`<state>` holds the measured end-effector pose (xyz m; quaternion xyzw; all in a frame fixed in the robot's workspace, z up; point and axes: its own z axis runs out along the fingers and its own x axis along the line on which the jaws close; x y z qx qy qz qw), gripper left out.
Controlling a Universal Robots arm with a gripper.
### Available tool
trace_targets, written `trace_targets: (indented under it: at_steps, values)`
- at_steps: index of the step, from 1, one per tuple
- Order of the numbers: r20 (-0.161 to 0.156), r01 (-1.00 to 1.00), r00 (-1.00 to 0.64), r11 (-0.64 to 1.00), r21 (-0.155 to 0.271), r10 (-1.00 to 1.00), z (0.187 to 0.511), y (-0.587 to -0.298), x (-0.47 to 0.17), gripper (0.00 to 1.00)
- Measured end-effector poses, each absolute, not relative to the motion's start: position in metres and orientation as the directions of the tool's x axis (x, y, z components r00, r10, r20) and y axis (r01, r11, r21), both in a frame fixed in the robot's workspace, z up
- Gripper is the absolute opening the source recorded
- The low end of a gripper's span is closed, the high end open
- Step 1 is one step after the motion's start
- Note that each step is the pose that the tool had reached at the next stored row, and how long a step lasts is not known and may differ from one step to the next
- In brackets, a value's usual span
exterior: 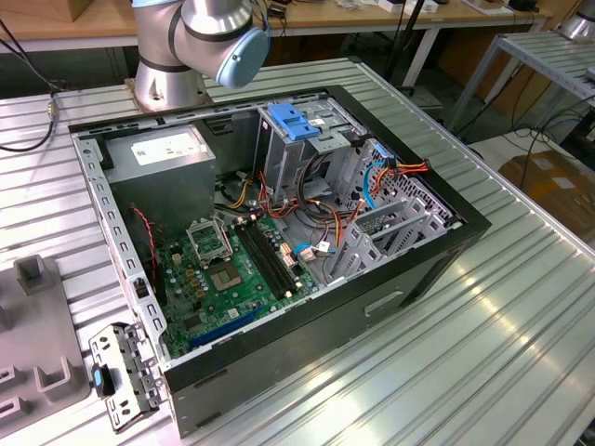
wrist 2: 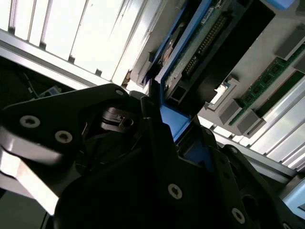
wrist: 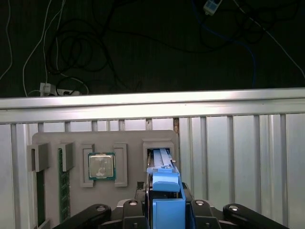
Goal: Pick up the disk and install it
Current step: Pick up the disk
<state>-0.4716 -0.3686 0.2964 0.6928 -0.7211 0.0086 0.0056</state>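
Gripping the disk (wrist: 162, 179) edge-up, the gripper (wrist: 165, 212) has one finger pressed to each broad face, with no gap to be seen on either side of the blue rail that runs along the upper edge. The disk thus lies straight ahead of the wrist, and by my reading its long axis runs between the fingers and in line with the slot (wrist: 147, 149) of the grey tray (wrist: 128, 136) beyond it. Whether the far edge sits in that slot or just clear of it, I cannot tell. In the second wrist view the gripper (wrist 2: 178, 131) shows the same hold, and the disk (wrist 2: 200, 52) turns its green board and pin connector outward past the fingers. In the exterior view a tray (exterior: 28, 307) lies at the exterior view's left of the open case (exterior: 400, 279), well apart from the drive cage (exterior: 372, 237).
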Motion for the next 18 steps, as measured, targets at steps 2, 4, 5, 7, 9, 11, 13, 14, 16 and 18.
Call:
trace_targets:
  at_steps: [2,4,5,7,9,11,13,14,16,18]
  values:
    - [0.020,-0.999,-0.040,0.040,-0.005,-0.999,0.296,-0.369,-0.472,0.37]
    - [0.020,-0.999,-0.040,0.040,-0.005,-0.999,0.296,-0.369,-0.472,0.37]
    - [0.020,-0.999,-0.040,0.040,-0.005,-0.999,0.296,-0.369,-0.472,0.37]
    - [0.020,-0.999,-0.040,0.040,-0.005,-0.999,0.296,-0.369,-0.472,0.37]
    - [0.020,-0.999,-0.040,0.040,-0.005,-0.999,0.296,-0.369,-0.472,0.37]
    - [0.020,-0.999,-0.040,0.040,-0.005,-0.999,0.298,-0.369,-0.472,0.37]
    - [0.020,-0.999,-0.040,0.040,-0.005,-0.999,0.301,-0.369,-0.472,0.37]
    - [0.020,-0.999,-0.040,0.040,-0.005,-0.999,0.303,-0.369,-0.472,0.37]
    - [0.020,-0.999,-0.040,0.040,-0.005,-0.999,0.306,-0.369,-0.472,0.37]
    - [0.020,-0.999,-0.040,0.040,-0.005,-0.999,0.309,-0.369,-0.472,0.37]
